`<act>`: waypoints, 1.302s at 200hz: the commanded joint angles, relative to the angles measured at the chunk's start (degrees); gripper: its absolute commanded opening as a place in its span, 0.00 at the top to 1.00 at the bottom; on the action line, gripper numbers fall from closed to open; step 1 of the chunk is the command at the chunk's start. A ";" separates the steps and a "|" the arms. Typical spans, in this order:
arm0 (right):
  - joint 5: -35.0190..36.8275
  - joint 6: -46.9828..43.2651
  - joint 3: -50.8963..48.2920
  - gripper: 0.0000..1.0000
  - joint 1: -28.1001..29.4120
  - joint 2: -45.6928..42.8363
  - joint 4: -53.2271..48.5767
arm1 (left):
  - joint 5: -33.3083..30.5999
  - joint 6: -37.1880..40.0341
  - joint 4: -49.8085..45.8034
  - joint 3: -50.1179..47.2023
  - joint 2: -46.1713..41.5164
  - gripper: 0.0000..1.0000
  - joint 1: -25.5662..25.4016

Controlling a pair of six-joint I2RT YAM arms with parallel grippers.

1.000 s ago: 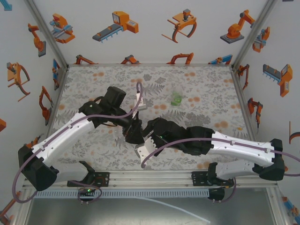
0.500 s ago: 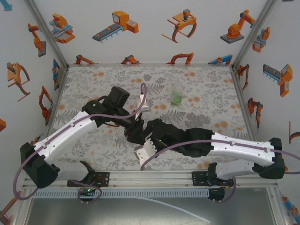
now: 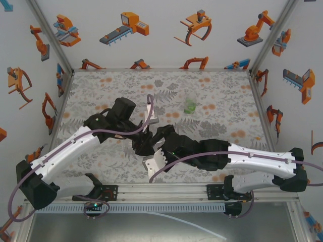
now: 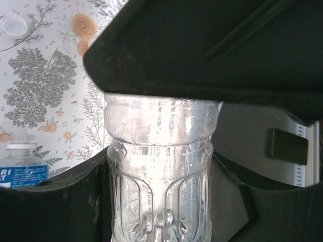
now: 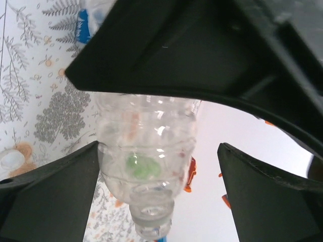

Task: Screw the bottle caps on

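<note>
A: The plain clear ribbed plastic bottle (image 4: 160,136) is held mid-workspace, where the two arms meet. The left gripper (image 4: 161,161) is clamped on its body, with black fingers (image 4: 75,201) against both sides. I can't tell whether its base touches the table.

B: Right side?

A: The right gripper (image 5: 159,147) straddles the same bottle near the shoulder, jaws apart. One finger is at the bottle's edge and the other is well clear. It's not gripping, and I see no cap between its fingers.

B: Neck?

A: In the right wrist view it's bare, threads exposed, pointing toward that camera.

B: Caps?

A: One small round white plastic screw cap (image 4: 13,23) lies loose on the floral-print table (image 3: 222,96), well apart from the held bottle. The blue-labelled clear bottle (image 4: 22,169) stands near the held one, and I can't tell if it's capped. The small green-tinted bottle (image 3: 190,106) stands alone further back, too small to read its top.

B: Step?

A: My read is that the clear bottle is being presented for capping and the capping itself hasn't started on it.

B: Next?

A: The right gripper should clear the bottle and pick up the loose cap by its rim. It then returns square to the neck, seats the cap on the threads and twists. The left gripper has to hold firm so the bottle doesn't spin.
</note>
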 commanded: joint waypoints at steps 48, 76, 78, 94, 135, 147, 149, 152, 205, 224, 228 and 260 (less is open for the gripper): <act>1.98 22.06 -4.72 0.15 -0.93 -7.88 6.11 | -10.09 -6.32 9.45 -5.18 -5.68 0.69 0.27; 1.92 33.43 -6.57 0.16 -3.45 -11.58 7.33 | -13.33 -8.04 10.48 -6.53 -7.69 0.69 0.61; 1.96 34.20 -6.68 0.16 -3.65 -11.78 7.45 | -13.54 -8.08 10.56 -6.63 -7.86 0.69 0.64; 2.30 40.23 -7.67 0.16 -5.29 -13.48 8.98 | -14.73 -8.36 10.94 -7.37 -9.01 0.69 0.82; 3.80 54.08 -11.07 0.18 -8.79 -16.88 14.76 | -16.91 -9.04 11.75 -8.86 -11.66 0.69 0.95; 3.41 58.64 -11.84 0.19 -10.33 -17.80 15.70 | -17.54 -9.45 12.56 -9.55 -12.33 0.69 1.12; 3.14 59.36 -11.98 0.19 -10.64 -17.88 15.71 | -17.63 -9.51 12.75 -9.67 -12.44 0.69 1.10; 2.80 60.38 -12.09 0.19 -11.05 -18.16 15.87 | -17.68 -9.67 12.97 -9.81 -12.62 0.69 1.17; -9.08 75.24 -14.92 0.22 -17.95 -19.75 24.53 | -18.14 -11.44 17.71 -11.69 -13.93 0.69 1.41; -12.21 78.79 -16.04 0.22 -18.52 -19.40 30.68 | -17.12 -11.66 20.11 -12.33 -14.42 0.70 1.37; -12.71 79.49 -16.24 0.22 -18.63 -19.26 31.93 | -17.01 -11.81 20.53 -12.38 -14.58 0.70 1.38; -14.35 86.64 -17.09 0.22 -19.49 -17.86 40.63 | -15.08 -13.65 22.81 -12.31 -15.65 0.71 1.39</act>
